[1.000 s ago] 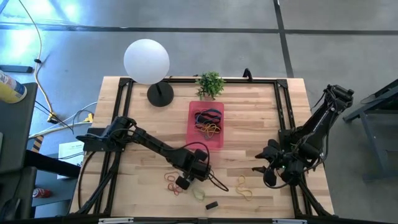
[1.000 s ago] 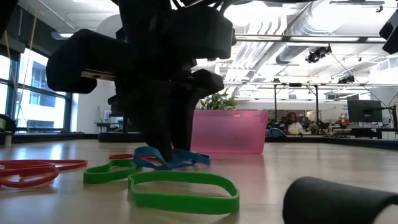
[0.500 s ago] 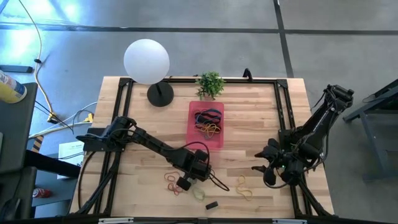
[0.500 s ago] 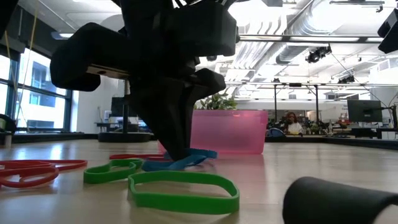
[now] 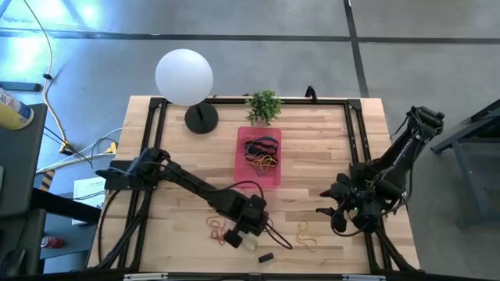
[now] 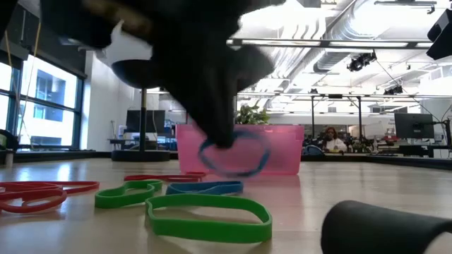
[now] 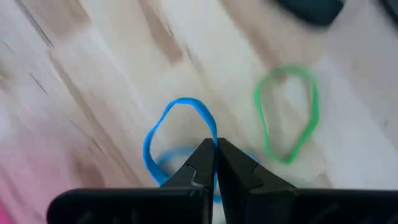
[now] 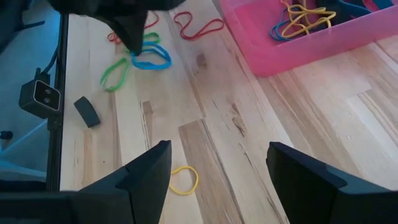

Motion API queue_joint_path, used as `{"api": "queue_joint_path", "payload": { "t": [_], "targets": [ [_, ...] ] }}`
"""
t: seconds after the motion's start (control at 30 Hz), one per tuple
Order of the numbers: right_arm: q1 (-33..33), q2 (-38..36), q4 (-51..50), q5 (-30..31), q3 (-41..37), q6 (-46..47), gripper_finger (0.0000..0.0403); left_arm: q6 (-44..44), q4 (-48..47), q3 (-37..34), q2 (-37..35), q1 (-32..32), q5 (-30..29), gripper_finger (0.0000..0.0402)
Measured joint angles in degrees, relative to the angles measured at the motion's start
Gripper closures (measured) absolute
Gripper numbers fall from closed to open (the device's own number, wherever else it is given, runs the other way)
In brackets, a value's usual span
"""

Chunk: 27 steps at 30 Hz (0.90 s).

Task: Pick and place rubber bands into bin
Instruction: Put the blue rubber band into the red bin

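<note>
My left gripper [image 5: 237,232] hangs over the near middle of the table, shut on a blue rubber band [image 6: 234,152]. A second blue band [image 6: 205,188] lies flat under it, beside green bands [image 6: 209,216] and red bands [image 6: 39,192]. More bands lie on the wood: green [image 7: 286,115], red [image 5: 216,229], yellow [image 5: 307,236]. The pink bin [image 5: 258,156] stands on the table's middle with several bands inside. My right gripper [image 8: 227,180] waits open at the right edge [image 5: 332,208]. My left gripper pinches the blue rubber band between its two fingertips [image 7: 205,158], coming from above and pointing down. The fingers hold one side of the loop [image 7: 213,138]. The band hangs below them as an open ring [image 6: 234,152], lifted clear of the table.
A small black block [image 5: 266,257] lies near the table's near edge and fills the low view's corner [image 6: 385,229]. A white globe lamp [image 5: 184,76] and a small green plant [image 5: 264,104] stand at the far edge. Bare wood lies between the bin and my right arm.
My left gripper has risen from the table, taking one blue band with it. That band lay on the wood a second ago and now hangs clear as a ring below the fingertips. The other blue band and the green ones have stayed where they were.
</note>
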Motion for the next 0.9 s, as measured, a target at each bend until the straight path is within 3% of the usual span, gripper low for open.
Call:
{"api": "queue_joint_path", "payload": {
  "t": [0.17,0.37,0.6,0.9],
  "targets": [
    [0.00,0.00,-0.33,-0.02,0.00,-0.17,0.0151,3.08,-2.39,6.17,0.00,0.24,-1.84,0.0401],
    [0.00,0.00,-0.39,-0.02,0.00,-0.15,0.0151,9.48,-10.76,17.28,-0.01,0.87,-8.75,0.0401],
    [0.00,0.00,-0.37,0.38,0.00,-0.13,0.0151,16.06,-20.19,28.05,-0.02,5.95,-15.08,0.0401],
    [0.00,0.00,-0.31,1.47,0.00,-0.18,0.0151,20.75,-27.31,28.53,-0.02,17.06,-13.33,0.0401]
  ]
}}
